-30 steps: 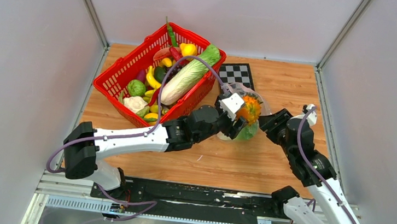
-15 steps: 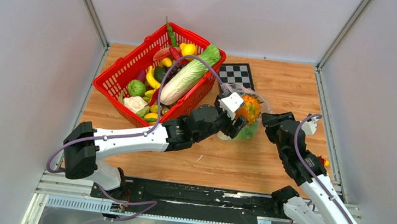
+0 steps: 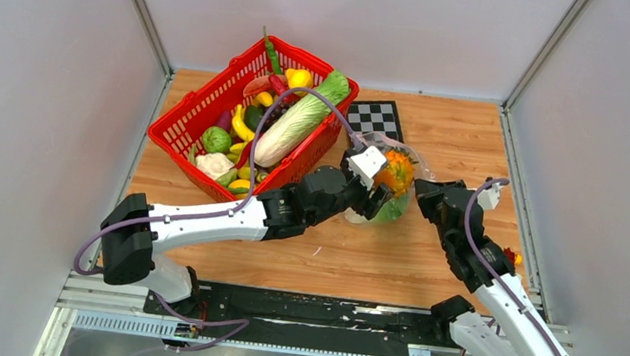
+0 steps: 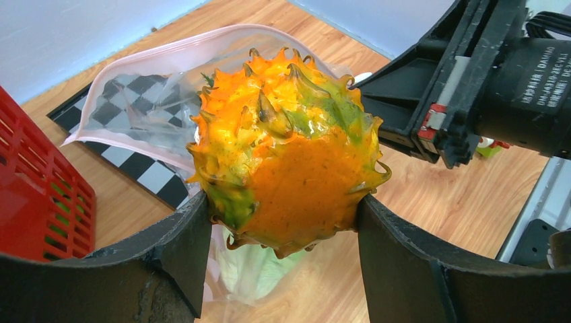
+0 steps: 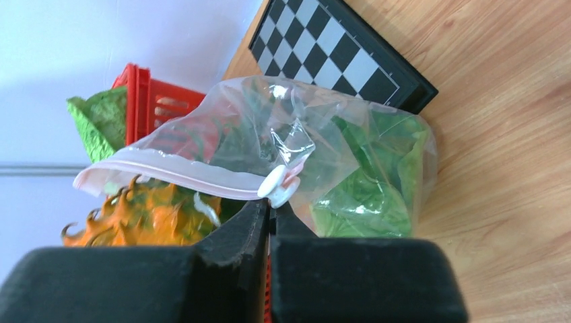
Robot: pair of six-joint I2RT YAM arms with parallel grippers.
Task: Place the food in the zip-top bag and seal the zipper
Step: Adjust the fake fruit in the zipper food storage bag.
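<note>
My left gripper is shut on a spiky orange and green food piece, held over the mouth of the clear zip-top bag. The bag stands on the wood by the checkerboard, with green lettuce inside it. Its pale pink zipper gapes open. My right gripper is shut, its tips pinched at the white slider at the zipper's end. From above, the right gripper sits at the bag's right side. In the left wrist view the zipper runs behind the fruit.
A red mesh basket at the back left holds several more toy vegetables, among them a long cabbage. A black and white checkerboard lies behind the bag. A small red and green piece rests near the right wall.
My right gripper has closed at the bag's zipper end, and its arm has shifted slightly. The left arm holds still with the spiky fruit.
</note>
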